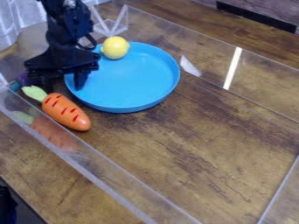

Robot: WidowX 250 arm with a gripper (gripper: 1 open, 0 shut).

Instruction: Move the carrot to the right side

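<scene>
This looks like a robot test bench in a lab, not a home. A dark wood-grain table (198, 149) is fenced by clear acrylic walls (70, 166), and a black robot arm (68, 31) stands over toy props: a plastic carrot (66, 111), a yellow fruit (114, 47) and a blue plate (140, 87).

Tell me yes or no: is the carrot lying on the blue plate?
No, the carrot lies on the wooden table, beside the blue plate.
</scene>
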